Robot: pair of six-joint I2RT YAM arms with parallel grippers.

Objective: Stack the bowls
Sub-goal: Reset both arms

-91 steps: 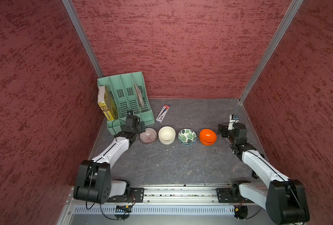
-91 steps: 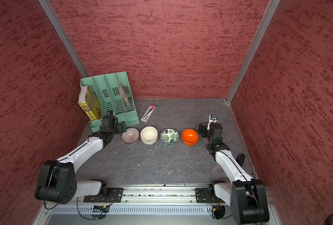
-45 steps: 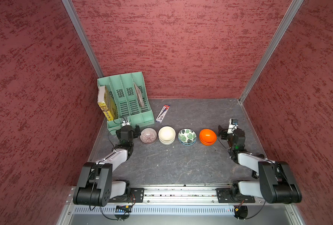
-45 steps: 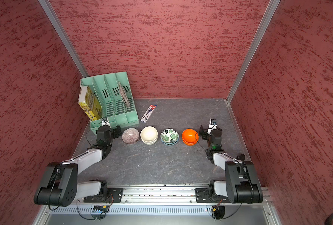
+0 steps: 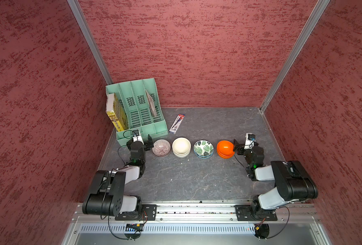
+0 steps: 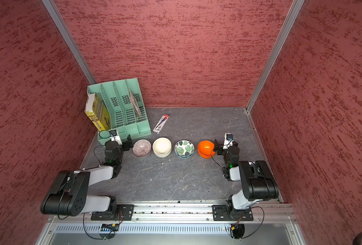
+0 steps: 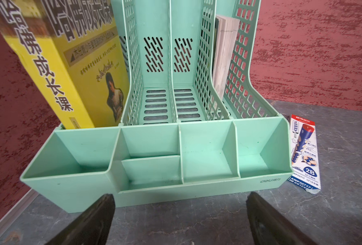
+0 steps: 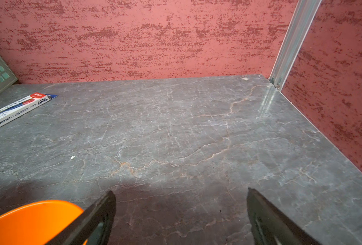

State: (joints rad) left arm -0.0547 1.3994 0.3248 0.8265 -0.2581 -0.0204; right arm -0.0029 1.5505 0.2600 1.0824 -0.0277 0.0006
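Both tools still at the ends of the bowl row, right one lowered; bowls (image 5: 181, 146) unmoved. Gaping, empty: left tool (image 7: 180, 199), right tool (image 8: 180, 197). Nearest: orange stack (image 5: 225, 148) just beside right tool, purple-grey stack (image 5: 161, 147) beside left tool.

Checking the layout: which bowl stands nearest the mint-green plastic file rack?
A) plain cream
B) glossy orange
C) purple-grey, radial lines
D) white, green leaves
C: the purple-grey round bowl with radial lines ends the row by the front corner of the mint-green plastic file rack.
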